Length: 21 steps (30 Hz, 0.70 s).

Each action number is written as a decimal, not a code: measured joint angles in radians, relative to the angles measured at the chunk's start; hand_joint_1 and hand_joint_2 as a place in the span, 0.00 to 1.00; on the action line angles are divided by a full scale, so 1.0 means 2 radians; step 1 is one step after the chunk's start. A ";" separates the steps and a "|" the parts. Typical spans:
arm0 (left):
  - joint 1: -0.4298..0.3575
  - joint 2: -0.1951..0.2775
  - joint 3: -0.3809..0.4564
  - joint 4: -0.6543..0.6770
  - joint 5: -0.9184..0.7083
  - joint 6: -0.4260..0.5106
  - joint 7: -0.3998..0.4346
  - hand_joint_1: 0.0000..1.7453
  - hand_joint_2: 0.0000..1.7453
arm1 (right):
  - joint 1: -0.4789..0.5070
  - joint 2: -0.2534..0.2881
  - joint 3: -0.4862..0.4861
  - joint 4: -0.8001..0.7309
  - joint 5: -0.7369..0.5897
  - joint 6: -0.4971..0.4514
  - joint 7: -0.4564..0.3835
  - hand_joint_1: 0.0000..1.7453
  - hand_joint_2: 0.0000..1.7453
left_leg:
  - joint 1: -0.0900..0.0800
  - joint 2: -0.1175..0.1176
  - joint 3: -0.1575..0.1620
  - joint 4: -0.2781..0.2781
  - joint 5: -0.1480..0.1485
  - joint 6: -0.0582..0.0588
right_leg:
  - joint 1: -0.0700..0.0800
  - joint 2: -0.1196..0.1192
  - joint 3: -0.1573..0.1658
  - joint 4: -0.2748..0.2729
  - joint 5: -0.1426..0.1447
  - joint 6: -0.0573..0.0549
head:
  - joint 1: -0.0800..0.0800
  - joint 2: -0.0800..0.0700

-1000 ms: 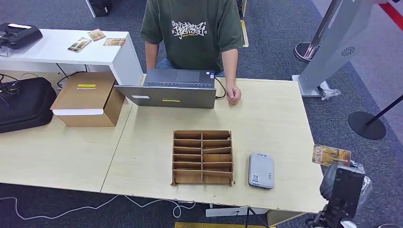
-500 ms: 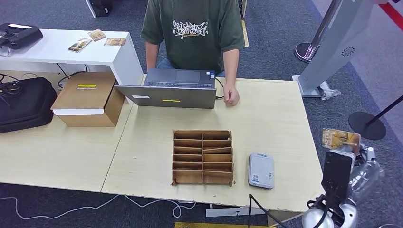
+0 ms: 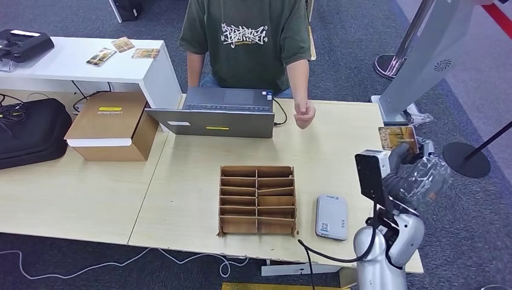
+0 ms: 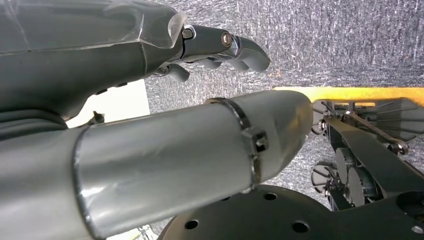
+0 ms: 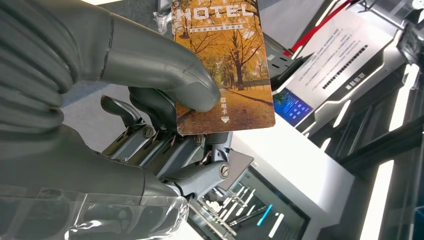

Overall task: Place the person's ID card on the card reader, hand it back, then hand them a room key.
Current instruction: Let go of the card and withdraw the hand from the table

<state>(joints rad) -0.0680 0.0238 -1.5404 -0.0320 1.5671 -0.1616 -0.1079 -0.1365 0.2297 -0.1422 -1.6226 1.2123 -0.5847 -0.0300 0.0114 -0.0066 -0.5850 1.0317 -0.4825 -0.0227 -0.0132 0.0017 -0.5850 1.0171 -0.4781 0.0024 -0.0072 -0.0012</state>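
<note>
My right hand is raised above the table's right edge and pinches a room key card upright between thumb and fingers. In the right wrist view the card shows an autumn tree picture and the word HOTEL, with my thumb pressed on its face. The person's fist hovers over the far side of the table, left of and beyond the card. A grey card reader lies flat near the front edge, with nothing on it. My left hand hangs over carpet, fingers loosely extended and holding nothing.
A wooden slotted organiser stands left of the reader. An open laptop sits in front of the person. A cardboard box and black bag lie at the left. Stanchion bases stand right of the table.
My right arm has risen and swung inward from beside the table, carrying the key card up and towards the person. The person's hand has lifted slightly off the table.
</note>
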 joint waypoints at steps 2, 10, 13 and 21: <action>0.000 0.000 0.000 0.000 0.000 -0.002 0.000 0.00 0.00 | -0.012 0.000 0.009 0.017 0.014 -0.001 0.006 1.00 1.00 | 0.000 0.000 0.000 0.000 0.000 0.000 | 0.000 0.000 0.000 0.000 0.000 0.000 | 0.000 0.000; 0.000 0.006 0.000 0.000 -0.014 -0.003 0.000 0.00 0.00 | -0.075 -0.012 0.043 0.098 0.038 -0.009 0.020 1.00 1.00 | 0.000 0.000 0.000 0.000 0.000 0.000 | 0.000 0.000 0.000 0.000 0.000 0.000 | 0.000 0.000; -0.001 0.009 0.000 0.000 -0.022 -0.003 0.000 0.00 0.00 | -0.098 -0.017 0.054 0.127 0.045 -0.013 0.025 1.00 1.00 | 0.000 0.000 0.000 0.000 0.000 0.000 | 0.000 0.000 0.000 0.000 0.000 0.000 | 0.000 0.000; -0.003 0.016 0.000 0.000 -0.053 -0.005 0.001 0.00 0.00 | -0.170 -0.028 0.084 0.209 0.080 -0.022 0.040 1.00 1.00 | 0.000 0.000 0.000 0.000 0.000 0.000 | 0.000 0.000 0.000 0.000 0.000 0.000 | 0.000 0.000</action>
<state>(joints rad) -0.0740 0.0567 -1.5404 -0.0322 1.4608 -0.1709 -0.1053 -0.4756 0.1737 0.0256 -1.2047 1.3729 -0.6286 0.0493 0.0115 -0.0063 -0.5847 1.0319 -0.4816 -0.0236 -0.0132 0.0024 -0.5854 1.0175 -0.4777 0.0024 -0.0071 -0.0011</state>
